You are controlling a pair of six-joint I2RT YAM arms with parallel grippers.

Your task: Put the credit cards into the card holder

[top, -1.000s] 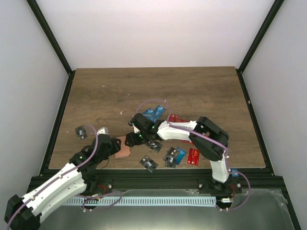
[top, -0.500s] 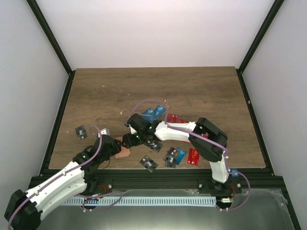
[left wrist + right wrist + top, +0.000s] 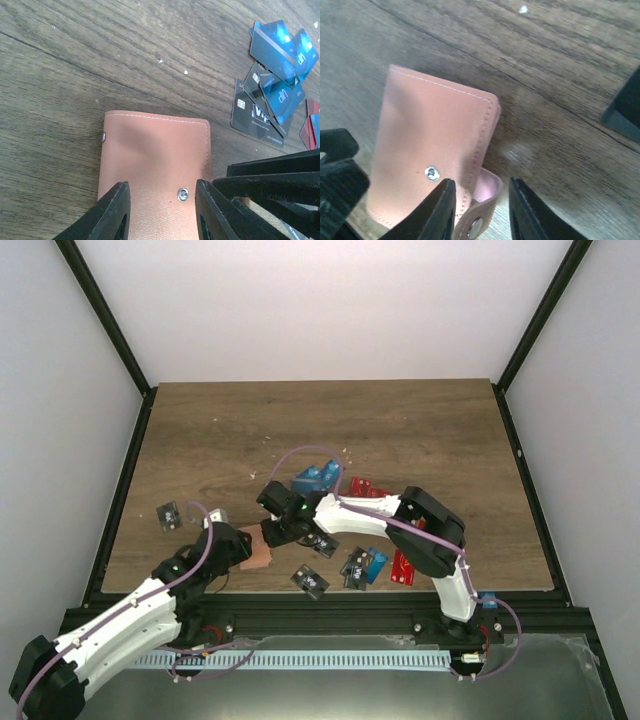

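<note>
On wooden table point(image 3: 400, 420), white walls point(image 3: 300, 310) around, left gripper point(image 3: 161, 197) and right gripper point(image 3: 481, 192) spread over card holder point(image 3: 150, 150), credit cards point(image 3: 272, 95) nearby.

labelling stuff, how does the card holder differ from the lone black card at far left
The card holder is tan leather with a snap; the black card is dark with pale markings. The card holder sits under the left end effector; the black card lies untouched. Both rest on the table.
</note>
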